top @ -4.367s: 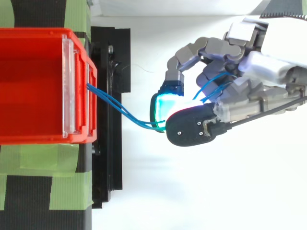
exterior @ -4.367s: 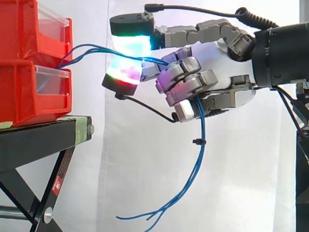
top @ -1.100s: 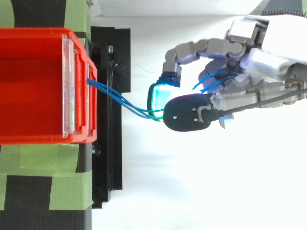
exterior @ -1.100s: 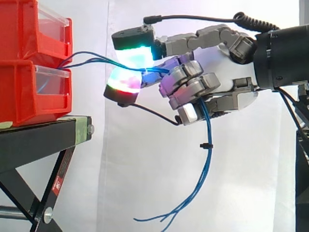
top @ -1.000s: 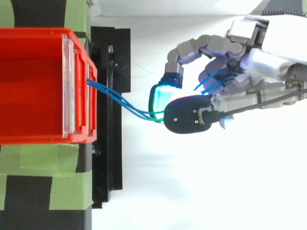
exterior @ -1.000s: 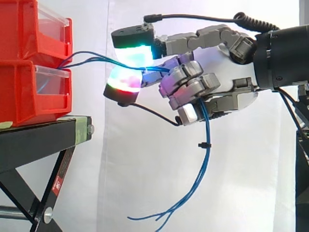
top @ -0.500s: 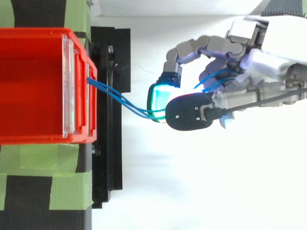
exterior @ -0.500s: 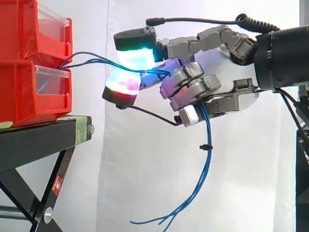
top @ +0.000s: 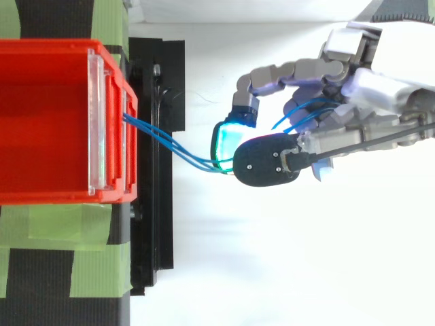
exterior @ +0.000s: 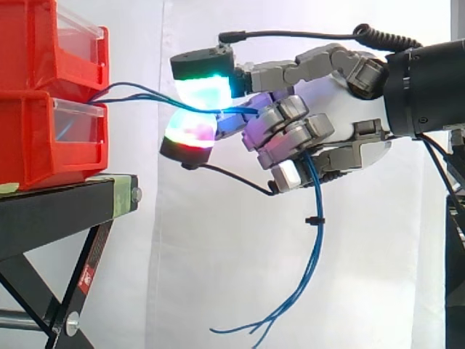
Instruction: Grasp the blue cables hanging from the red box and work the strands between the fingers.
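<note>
— Where do the thin blue cables (exterior: pixel 138 90) sit, from where you stand?
— They come out at the front of the stacked red plastic bins (exterior: pixel 43 138), at the seam between the upper and the lower one. From there they run almost level to the right, through open air, into the robot hand (exterior: pixel 330 91).
— And past that?
— They pass between two glowing fingertips (exterior: pixel 203 91), one pad above the strands and one below, then through the curled fingers. Under the palm they drop nearly straight down. The loose ends fan out low and point left. A small black tie (exterior: pixel 314 219) sits on the hanging stretch.
— So it has them?
— Yes, the robot hand is closed round the strands, with the pads pinching them.
— What else is about?
— The bins rest on a black metal stand (exterior: pixel 65 203) with strips of green tape (top: pixel 54 227), and a white curtain (exterior: pixel 218 276) hangs behind. The robot hand is well apart from bins and stand, and the cables span the gap.
</note>
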Controlling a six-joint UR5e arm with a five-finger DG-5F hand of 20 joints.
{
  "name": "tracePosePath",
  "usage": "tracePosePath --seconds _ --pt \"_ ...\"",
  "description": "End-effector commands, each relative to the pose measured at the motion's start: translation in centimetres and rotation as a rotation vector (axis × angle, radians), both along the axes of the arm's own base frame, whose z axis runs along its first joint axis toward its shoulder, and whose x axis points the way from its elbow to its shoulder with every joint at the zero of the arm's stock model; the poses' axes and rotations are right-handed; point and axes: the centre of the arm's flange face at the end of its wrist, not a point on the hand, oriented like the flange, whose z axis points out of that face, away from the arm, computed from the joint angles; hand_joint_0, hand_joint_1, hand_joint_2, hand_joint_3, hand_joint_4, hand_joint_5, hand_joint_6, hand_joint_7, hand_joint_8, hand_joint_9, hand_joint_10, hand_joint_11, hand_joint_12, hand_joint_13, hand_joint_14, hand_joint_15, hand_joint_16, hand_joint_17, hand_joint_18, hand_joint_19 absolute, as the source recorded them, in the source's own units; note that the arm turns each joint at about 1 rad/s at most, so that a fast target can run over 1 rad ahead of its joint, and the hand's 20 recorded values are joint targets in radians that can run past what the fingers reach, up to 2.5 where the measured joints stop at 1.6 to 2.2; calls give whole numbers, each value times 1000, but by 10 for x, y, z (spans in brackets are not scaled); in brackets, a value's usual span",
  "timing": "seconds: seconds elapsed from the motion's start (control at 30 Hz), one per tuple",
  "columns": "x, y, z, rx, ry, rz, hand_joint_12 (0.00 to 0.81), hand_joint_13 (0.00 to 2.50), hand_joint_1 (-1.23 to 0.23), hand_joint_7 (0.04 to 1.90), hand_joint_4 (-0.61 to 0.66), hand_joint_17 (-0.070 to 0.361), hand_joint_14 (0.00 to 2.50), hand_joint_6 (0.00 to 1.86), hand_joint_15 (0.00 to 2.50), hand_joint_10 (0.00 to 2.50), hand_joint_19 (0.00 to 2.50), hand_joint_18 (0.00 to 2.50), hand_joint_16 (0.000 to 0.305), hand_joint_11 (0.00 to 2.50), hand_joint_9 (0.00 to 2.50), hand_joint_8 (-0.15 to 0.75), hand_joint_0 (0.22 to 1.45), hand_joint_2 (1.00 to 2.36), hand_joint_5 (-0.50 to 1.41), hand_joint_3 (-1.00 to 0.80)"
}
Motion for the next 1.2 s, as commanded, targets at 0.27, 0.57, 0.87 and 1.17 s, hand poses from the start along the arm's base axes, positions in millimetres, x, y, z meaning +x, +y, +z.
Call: tracePosePath --seconds 0.27,0.57,0.87,1.17 --pt "0 0 0 0 0 0 546 1370 -688 1415 -103 164 2500 1543 1511 2500 401 1594 73 2500 948 430 901 1700 10 -92" --pt "0 0 -1 0 1 0 546 1370 -638 1323 217 164 2500 16 1511 2500 401 1594 73 2500 948 430 1128 1005 562 -102" --pt "0 0 0 0 0 2 546 1370 -790 1124 228 164 2500 860 1511 2500 401 1594 73 2500 948 430 879 1011 129 -196" --pt "0 0 -1 0 1 2 546 1370 -702 1286 -73 164 2500 1528 1511 2500 401 1594 73 2500 948 430 955 1649 65 -82"
